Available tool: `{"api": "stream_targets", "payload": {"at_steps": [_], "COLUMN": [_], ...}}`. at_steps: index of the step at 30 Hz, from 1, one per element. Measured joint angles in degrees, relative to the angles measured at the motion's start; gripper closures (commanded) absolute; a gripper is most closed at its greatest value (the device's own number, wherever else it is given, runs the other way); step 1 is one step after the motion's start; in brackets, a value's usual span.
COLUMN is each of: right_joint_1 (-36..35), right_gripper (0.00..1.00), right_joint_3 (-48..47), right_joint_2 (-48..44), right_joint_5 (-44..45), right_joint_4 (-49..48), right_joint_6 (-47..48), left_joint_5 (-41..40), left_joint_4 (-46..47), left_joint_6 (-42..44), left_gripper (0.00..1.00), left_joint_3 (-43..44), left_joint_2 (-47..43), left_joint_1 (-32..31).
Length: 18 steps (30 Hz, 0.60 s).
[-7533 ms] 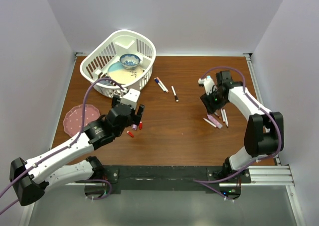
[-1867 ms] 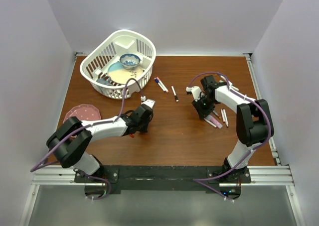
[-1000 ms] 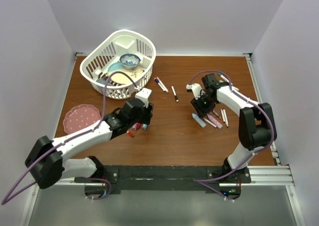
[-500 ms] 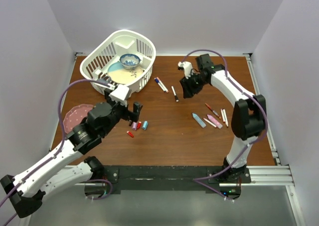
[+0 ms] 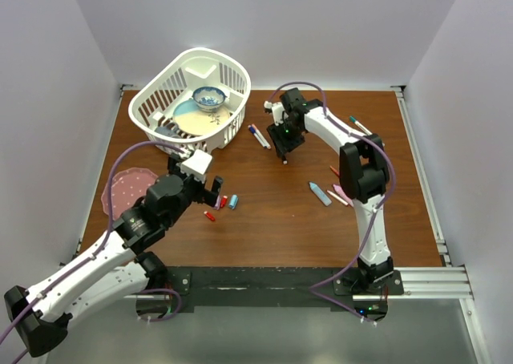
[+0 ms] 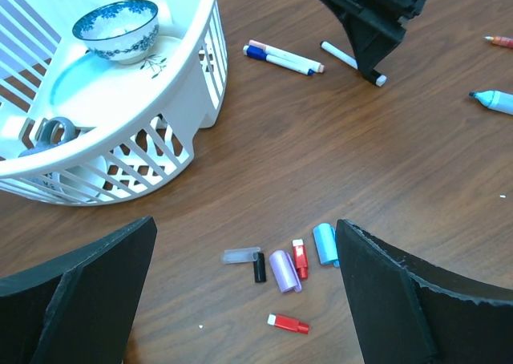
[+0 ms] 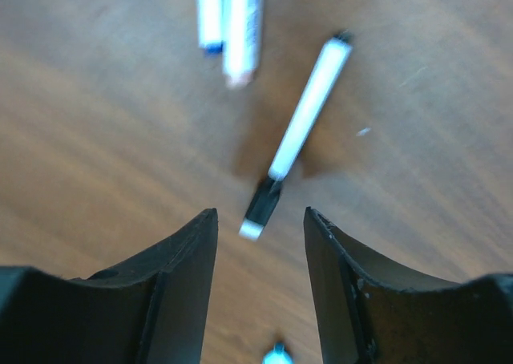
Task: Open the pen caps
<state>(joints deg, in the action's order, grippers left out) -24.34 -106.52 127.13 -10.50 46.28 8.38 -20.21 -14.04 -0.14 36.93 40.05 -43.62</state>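
Note:
Several pen caps lie loose on the wood: a clear one [image 6: 240, 255], black [image 6: 260, 267], purple [image 6: 284, 270], red [image 6: 300, 258], light blue [image 6: 325, 243] and another red [image 6: 288, 323]. My left gripper [image 6: 246, 240] hovers over them, open and empty; from above it [image 5: 210, 189] sits just left of the caps [image 5: 224, 204]. My right gripper [image 7: 259, 220] is open, low over a white pen [image 7: 309, 123] whose black cap [image 7: 262, 204] lies just beyond its fingertips. In the top view this gripper [image 5: 282, 146] covers most of that pen [image 5: 284, 159].
Two more capped pens [image 5: 258, 135] lie side by side left of the right gripper. A light-blue pen [image 5: 319, 193] and a pink one [image 5: 342, 194] lie at the right. A white basket [image 5: 152, 99] holding a bowl stands at the back left, and a pink plate [image 5: 120, 194] at the left.
The left gripper opened, left the light-blue cap with the others and drew back. The right gripper left the light-blue pen on the table and swung left, over the black-capped pen.

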Motion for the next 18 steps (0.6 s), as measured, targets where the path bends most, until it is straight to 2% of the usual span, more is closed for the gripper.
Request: {"api": "stream_targets", "payload": {"at_steps": [7, 10, 18], "right_joint_1": [-1.95, -2.36, -2.84], "right_gripper": [0.61, 0.69, 0.99], "right_joint_3": [-6.38, -7.32, -7.3], "right_joint_2": [6.16, 7.5, 7.63], "right_joint_5": [8.04, 10.23, 16.13], "right_joint_4": [-0.48, -0.39, -0.9], "right_joint_6": [-4.15, -4.74, -5.55], "left_joint_5": [0.33, 0.46, 2.08], "left_joint_4": [0.24, 0.31, 1.18], "left_joint_6": [0.02, 0.02, 0.02], "left_gripper": [0.01, 0.0, 0.0], "left_joint_3": [-0.09, -0.09, -0.13], "left_joint_2": [-0.79, -1.07, -1.81], "left_joint_1": [1.14, 1.62, 2.67]}}
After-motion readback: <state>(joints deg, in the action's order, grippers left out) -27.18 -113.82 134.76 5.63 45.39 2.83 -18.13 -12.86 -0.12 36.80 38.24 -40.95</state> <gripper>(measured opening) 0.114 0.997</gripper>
